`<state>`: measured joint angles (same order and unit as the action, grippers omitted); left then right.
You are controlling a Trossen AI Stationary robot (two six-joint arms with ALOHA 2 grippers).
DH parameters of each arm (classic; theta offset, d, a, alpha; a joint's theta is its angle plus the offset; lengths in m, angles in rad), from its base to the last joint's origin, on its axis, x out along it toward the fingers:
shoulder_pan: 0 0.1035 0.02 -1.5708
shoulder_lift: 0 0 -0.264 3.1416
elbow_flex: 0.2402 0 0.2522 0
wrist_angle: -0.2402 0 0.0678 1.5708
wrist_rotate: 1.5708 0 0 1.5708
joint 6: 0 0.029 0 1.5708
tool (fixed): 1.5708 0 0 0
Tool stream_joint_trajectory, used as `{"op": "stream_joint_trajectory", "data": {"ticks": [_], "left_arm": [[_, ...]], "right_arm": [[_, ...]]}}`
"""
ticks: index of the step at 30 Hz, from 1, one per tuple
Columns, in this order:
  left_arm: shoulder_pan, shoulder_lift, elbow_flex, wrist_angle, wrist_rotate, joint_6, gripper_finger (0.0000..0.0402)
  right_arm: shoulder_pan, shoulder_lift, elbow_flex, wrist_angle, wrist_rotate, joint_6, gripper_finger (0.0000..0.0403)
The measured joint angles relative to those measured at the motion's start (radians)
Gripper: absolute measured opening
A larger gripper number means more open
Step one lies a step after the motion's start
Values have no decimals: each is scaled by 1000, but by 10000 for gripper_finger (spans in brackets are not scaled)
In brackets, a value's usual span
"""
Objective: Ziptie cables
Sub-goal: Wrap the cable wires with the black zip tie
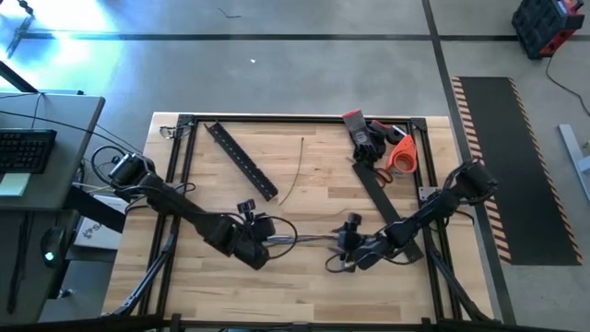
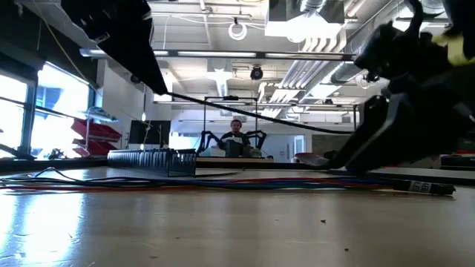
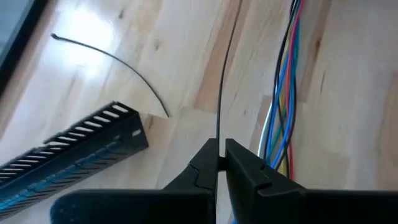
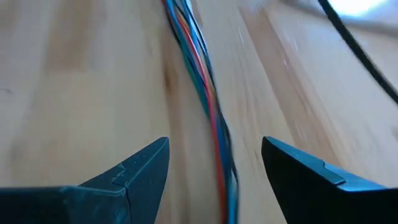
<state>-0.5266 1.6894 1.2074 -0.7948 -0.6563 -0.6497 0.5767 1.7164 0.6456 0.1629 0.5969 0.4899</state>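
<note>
cables (image 1: pixel 309 240) between left claw (image 1: pixel 267 242) and right claw (image 1: pixel 343 247) | bar (image 1: pixel 241 160) behind

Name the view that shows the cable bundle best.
The right wrist view: the cables run clearly between the right end effector's open fingers. Left wrist view shows them beside the left end effector; high and low views show only thin lines.

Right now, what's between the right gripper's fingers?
Right wrist view: the cables, a multicoloured bundle, run along the wood between the right gripper's open fingers, untouched.
</note>
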Motion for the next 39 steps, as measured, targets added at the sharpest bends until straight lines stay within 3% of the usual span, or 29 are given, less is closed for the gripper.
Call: {"op": "stream_joint_trajectory", "data": {"ticks": [3, 6, 15, 18, 24, 33, 39], "left_arm": [[-17, 0, 46, -37, -36, 5, 0], [-35, -1, 92, -84, -74, 7, 0], [-98, -2, 213, -203, -157, -30, 0], [-120, -2, 221, -201, -146, -38, 0], [-176, -2, 221, -202, -112, -112, 0], [-233, 37, 222, -208, -32, -286, 0], [-221, 140, 222, -212, 31, -380, 0]], "right_arm": [[-14, 0, -8, -39, -30, 51, 238], [-34, 0, -25, -15, -72, 57, 208], [-93, -5, -86, 38, -97, 116, 15], [-118, -3, -102, 105, -91, 116, 11], [-211, 1, -106, 124, 35, 172, 3], [-353, -9, -106, 145, 36, 174, 1], [-368, -90, -105, 178, 32, 114, 0]]}}
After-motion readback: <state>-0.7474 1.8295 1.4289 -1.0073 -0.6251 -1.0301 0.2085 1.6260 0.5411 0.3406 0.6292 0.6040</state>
